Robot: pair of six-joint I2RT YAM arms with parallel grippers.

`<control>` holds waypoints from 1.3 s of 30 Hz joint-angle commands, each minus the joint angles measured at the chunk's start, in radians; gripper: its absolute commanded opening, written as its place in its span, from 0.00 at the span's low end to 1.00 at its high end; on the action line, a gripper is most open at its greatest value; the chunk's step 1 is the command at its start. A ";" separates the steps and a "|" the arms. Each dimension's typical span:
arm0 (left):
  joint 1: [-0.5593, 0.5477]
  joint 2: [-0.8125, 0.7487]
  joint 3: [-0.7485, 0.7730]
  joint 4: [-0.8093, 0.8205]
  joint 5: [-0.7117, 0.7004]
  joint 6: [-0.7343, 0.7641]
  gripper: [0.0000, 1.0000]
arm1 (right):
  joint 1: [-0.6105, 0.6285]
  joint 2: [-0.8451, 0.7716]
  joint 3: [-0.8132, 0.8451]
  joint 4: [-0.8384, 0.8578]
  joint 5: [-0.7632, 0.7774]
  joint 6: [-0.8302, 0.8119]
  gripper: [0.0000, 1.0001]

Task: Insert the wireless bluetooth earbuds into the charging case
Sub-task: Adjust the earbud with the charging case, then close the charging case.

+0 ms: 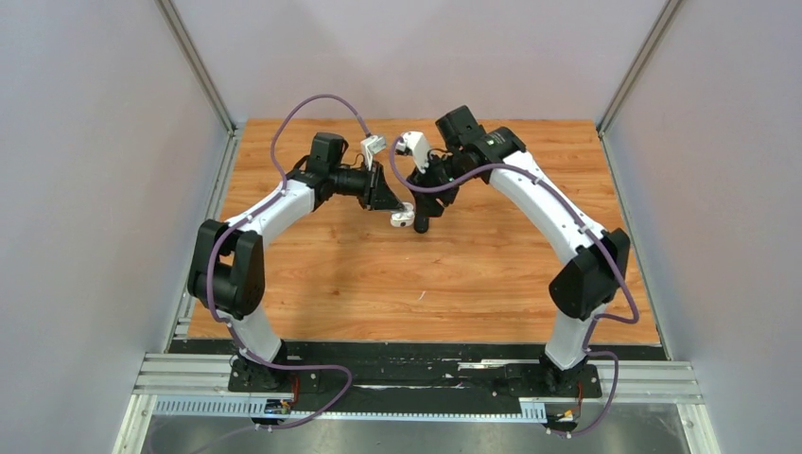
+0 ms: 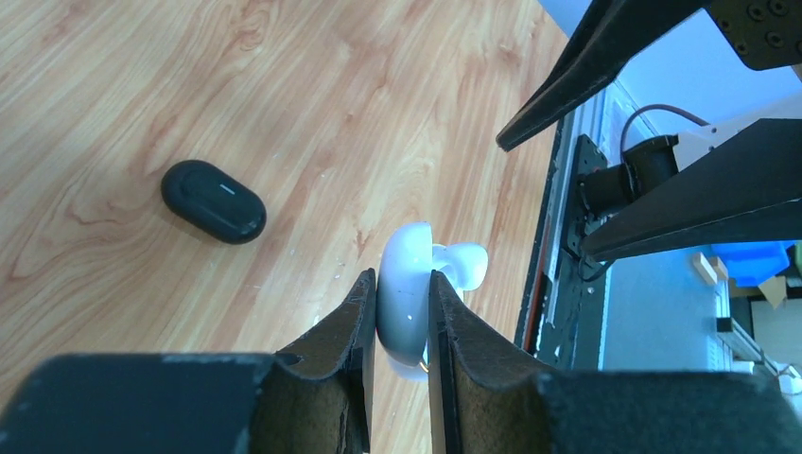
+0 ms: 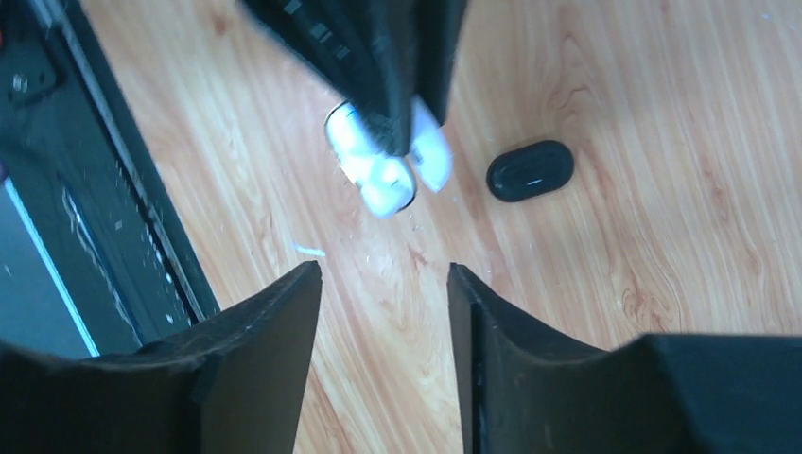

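Note:
My left gripper [image 2: 402,276] is shut on a white charging case [image 2: 405,307] and holds it on edge above the wooden table [image 1: 312,274]. A rounded white part, perhaps its lid, sticks out to the right of it. The case also shows in the right wrist view [image 3: 378,175] and in the top view [image 1: 402,219]. My right gripper [image 3: 383,274] is open and empty, just beside the white case. A closed black charging case [image 2: 213,200] lies flat on the table; it also shows in the right wrist view [image 3: 531,170]. I cannot make out any separate earbud.
Both grippers meet over the far middle of the table, my left gripper [image 1: 392,200] close to my right gripper [image 1: 422,225]. The black base rail [image 1: 416,374] runs along the near edge. Grey walls stand on both sides.

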 commanded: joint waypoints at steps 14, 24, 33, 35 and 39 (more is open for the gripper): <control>0.000 -0.086 -0.012 0.098 0.123 0.067 0.00 | 0.000 0.028 -0.003 0.093 -0.094 -0.029 0.54; -0.001 -0.095 -0.007 0.057 0.130 0.145 0.00 | -0.031 0.054 0.002 0.091 -0.173 0.043 0.22; 0.000 -0.088 -0.011 0.034 0.122 0.184 0.00 | -0.103 0.071 0.043 0.034 -0.375 0.014 0.51; 0.000 -0.088 -0.011 0.036 0.126 0.173 0.00 | -0.126 0.057 0.042 0.003 -0.415 -0.063 0.54; -0.001 -0.085 -0.010 0.065 0.142 0.159 0.00 | -0.159 0.020 -0.008 -0.006 -0.467 -0.153 0.55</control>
